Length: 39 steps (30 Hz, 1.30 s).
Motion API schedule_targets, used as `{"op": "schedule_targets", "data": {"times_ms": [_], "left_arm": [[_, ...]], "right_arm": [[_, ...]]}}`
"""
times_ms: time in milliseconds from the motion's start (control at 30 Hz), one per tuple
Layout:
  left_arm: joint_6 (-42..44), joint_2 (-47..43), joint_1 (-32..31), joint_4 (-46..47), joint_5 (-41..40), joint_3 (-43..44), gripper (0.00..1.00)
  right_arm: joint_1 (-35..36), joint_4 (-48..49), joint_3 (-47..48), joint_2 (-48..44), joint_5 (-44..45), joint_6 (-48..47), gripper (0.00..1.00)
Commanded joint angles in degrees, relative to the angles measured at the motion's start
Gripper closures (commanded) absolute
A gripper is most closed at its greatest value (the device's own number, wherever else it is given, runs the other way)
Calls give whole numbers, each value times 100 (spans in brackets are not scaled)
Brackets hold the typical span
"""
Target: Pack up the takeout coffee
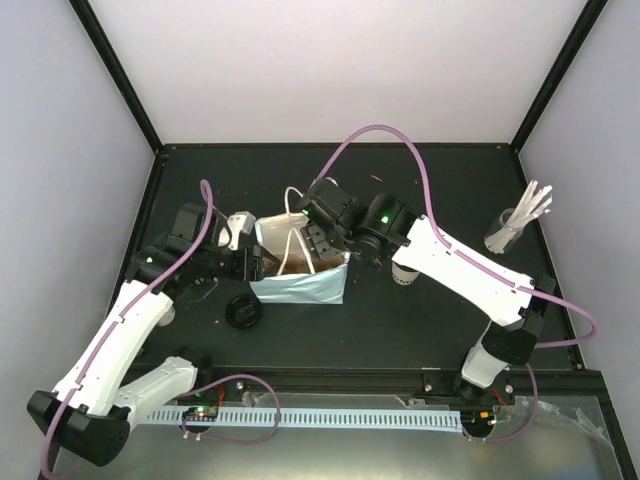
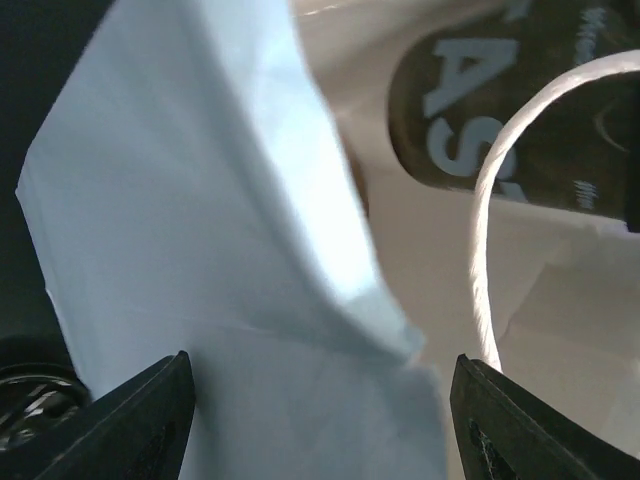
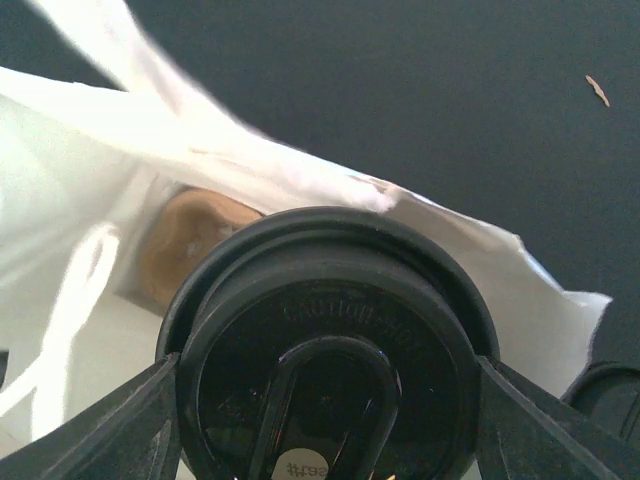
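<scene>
**Cup poised at the bag mouth, packing partway done**

Packing is in the middle stage, by my reading. The paper bag (image 1: pixel 300 288) stands open near the centre of the worktop (image 1: pixel 400 340), and the pulp carrier (image 3: pixel 195 235) already lies inside it, a brown curve showing past the rim. The right claw (image 1: pixel 318 238) is clenched on a takeout cup (image 3: pixel 330 330), its fingers pressed to either side of the lid, and holds it at the bag's 12 o'clock edge, over the opening. The cup is not yet seated in a hole. The left claw (image 2: pixel 320 420) is at the bag's 9 o'clock side, released: its fingers stand wide apart astride the blue wall and do not pinch it.

Still to do, it seems: lower this cup into the carrier, then fetch the rest. A second cup (image 1: pixel 405 270) appears to stand at the bag's 3 o'clock, half under the right arm. A black round lid (image 1: pixel 243 312) sits at 7 o'clock; whether a cup is beneath it I cannot tell.

The held cup wears a black domed lid with raised lettering and a sip tab. The left wrist view shows a dark printed band with pale letters on it, beside a white handle (image 2: pixel 485 250).
</scene>
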Motion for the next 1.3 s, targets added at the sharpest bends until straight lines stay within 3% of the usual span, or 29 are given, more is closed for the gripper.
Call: {"op": "schedule_targets", "data": {"times_ms": [0, 133, 233, 367, 500, 633, 767, 967, 1167, 1267], "left_arm": [[-795, -161, -575, 506, 270, -132, 28], [-1218, -310, -1098, 744, 210, -212, 25], [-1222, -387, -1318, 571, 78, -96, 18], [-721, -491, -1321, -224, -943, 455, 6], [-306, -544, -1308, -632, -1717, 1049, 2], [320, -241, -1314, -737, -1946, 1531, 2], [1264, 143, -1314, -326, -1685, 1602, 2], [2422, 525, -1420, 123, -631, 1591, 8], [2816, 903, -1570, 279, -1551, 1716, 9], [3020, 1071, -1571, 337, -1579, 1841, 9]], "right_arm": [[-39, -13, -165, -374, 4, -120, 38], [-37, -9, -488, -609, -59, -109, 38], [-40, 57, -795, -845, -204, -118, 39], [-37, 173, -1238, -1192, -412, -119, 39], [-30, 282, -1588, -1481, -680, -213, 39], [-33, 436, -1827, -1741, -1025, -438, 40], [-35, 416, -1893, -1836, -1133, -608, 41], [-24, 458, -2069, -1942, -1154, -687, 41], [-23, 604, -2245, -2022, -1242, -735, 41], [-22, 648, -2298, -2049, -1315, -795, 42]]}}
